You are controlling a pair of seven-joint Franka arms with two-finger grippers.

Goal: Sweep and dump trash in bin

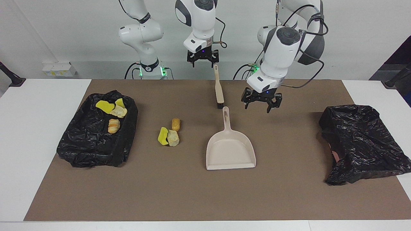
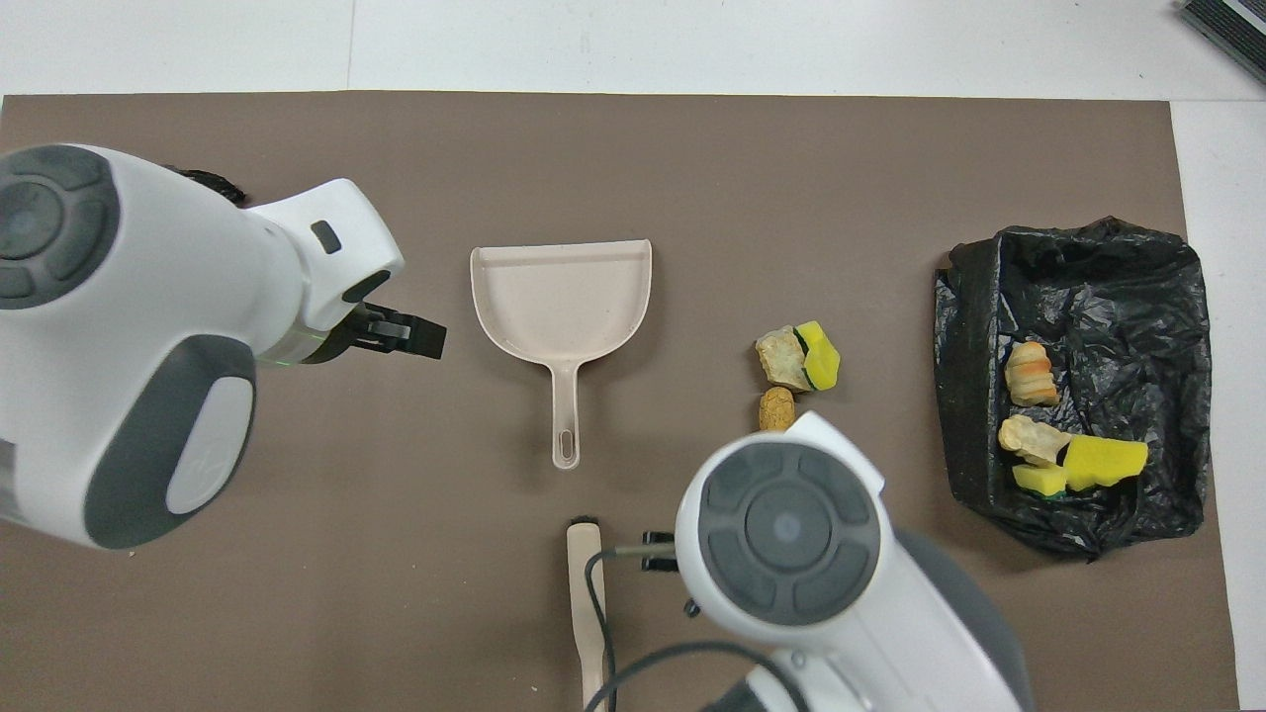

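Observation:
Three trash lumps lie together on the brown mat: a yellow sponge chunk (image 1: pixel 163 135) (image 2: pixel 821 354), a beige stone-like bit (image 1: pixel 173 138) (image 2: pixel 781 358) and a bread-like piece (image 1: pixel 176 124) (image 2: pixel 776 406). Several more lumps lie in the black-lined bin (image 1: pixel 93 154) (image 2: pixel 1137 297) at the right arm's end. The beige dustpan (image 1: pixel 229 150) (image 2: pixel 564 297) lies mid-mat. The brush (image 1: pixel 219 88) (image 2: pixel 584 593) lies nearer to the robots. My left gripper (image 1: pixel 261 103) (image 2: pixel 396 331) is open and empty, up beside the dustpan's handle. My right gripper (image 1: pixel 203 60) is open and empty up beside the brush.
A second crumpled black bag (image 1: pixel 359 141) lies at the left arm's end of the mat. White table surface (image 1: pixel 32 128) borders the mat at both ends. The loose lumps lie between the dustpan and the bin.

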